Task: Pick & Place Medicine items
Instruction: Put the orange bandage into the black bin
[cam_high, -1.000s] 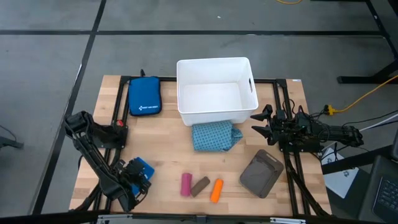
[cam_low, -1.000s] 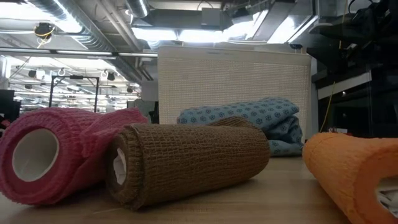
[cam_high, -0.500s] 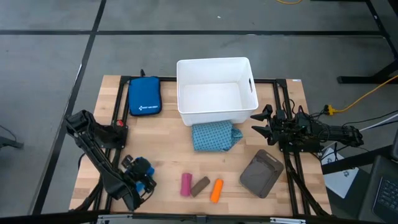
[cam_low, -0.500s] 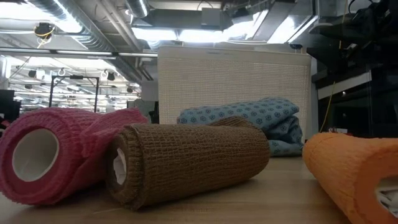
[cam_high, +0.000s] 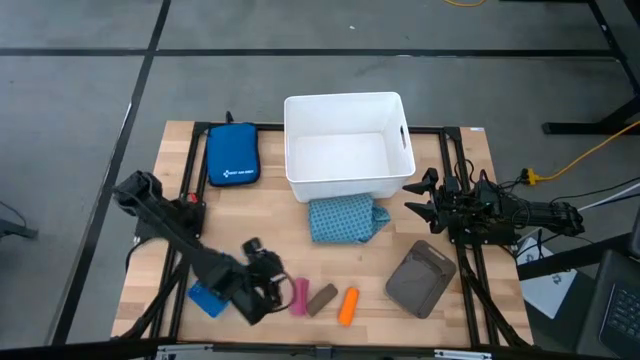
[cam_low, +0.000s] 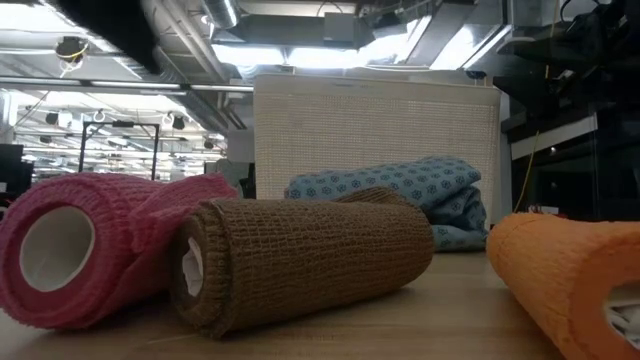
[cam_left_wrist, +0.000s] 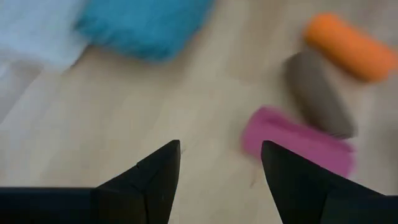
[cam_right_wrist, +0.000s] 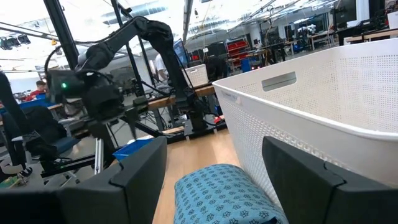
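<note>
While my left claw (cam_high: 268, 288) hangs part open just left of the pink roll (cam_high: 298, 297) at the near edge of the table (cam_high: 260, 230), seen from above, the brown roll (cam_high: 321, 298) lies against the pink one and the orange roll (cam_high: 347, 306) sits just right of them; a careless descent could knock all three rolling. My right claw (cam_high: 425, 197) waits open at the right edge, beside the white bin (cam_high: 348, 145) and the teal pack (cam_high: 345, 218).

From table height, the pink roll (cam_low: 85, 245) and brown roll (cam_low: 300, 258) touch, so lifting one may drag the other.

Past my left fingers (cam_left_wrist: 155, 177), the pink roll (cam_left_wrist: 298, 142) lies off-centre; closing now would miss.

My right wrist view shows the teal pack (cam_right_wrist: 221, 196) pressed against the bin (cam_right_wrist: 323, 99).
</note>
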